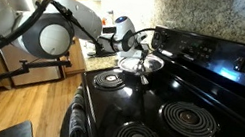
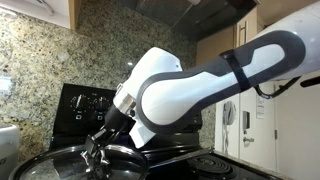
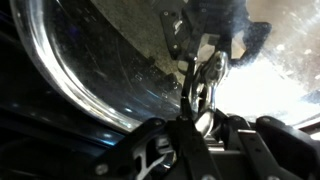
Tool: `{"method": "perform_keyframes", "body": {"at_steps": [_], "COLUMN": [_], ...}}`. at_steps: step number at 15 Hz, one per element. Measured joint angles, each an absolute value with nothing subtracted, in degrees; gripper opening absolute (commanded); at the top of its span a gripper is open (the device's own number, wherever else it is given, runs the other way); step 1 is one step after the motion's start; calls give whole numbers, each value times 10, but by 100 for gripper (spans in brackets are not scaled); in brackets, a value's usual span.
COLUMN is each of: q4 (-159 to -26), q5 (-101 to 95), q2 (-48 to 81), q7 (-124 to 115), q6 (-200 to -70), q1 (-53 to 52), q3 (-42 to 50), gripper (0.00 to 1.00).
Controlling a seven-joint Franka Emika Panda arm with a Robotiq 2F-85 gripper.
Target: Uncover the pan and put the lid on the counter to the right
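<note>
**A:** Where do things stand?

**B:** On the black stove (image 1: 194, 122), the arm (image 2: 200, 85) reaches over a back burner where the pan (image 1: 145, 66) sits. The lid (image 2: 55, 158) is right at the pan. Whether it has cleared the rim, I cannot tell.

**A:** And the gripper?

**B:** The gripper (image 3: 200, 105) comes down on the middle of the lid. In the wrist view its jaws look drawn in close around the knob (image 3: 207, 72), though that part is blurred.

**A:** So which step is this?

**B:** I'd call it the uncovering, with the lid in hand. Next it needs a straight lift, high enough to clear the pan. Then a level carry sideways to the granite counter (image 1: 85, 60), with the lid set down flat before the jaws let go.
</note>
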State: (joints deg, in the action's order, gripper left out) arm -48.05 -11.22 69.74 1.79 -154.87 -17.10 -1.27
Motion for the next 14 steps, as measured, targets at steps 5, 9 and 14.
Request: {"method": "perform_keyframes", "body": {"at_steps": [5,9,14], "q4": [-478,-478,-477], "q5": [-112,-110,-110], "q2": [697,695,683], "q7": [7,7,7], "q6": [-1549,-1551,-1552], "q1": [-173,-172,-177], "q3": [2,0,-3], "gripper": [4,4,4]}}
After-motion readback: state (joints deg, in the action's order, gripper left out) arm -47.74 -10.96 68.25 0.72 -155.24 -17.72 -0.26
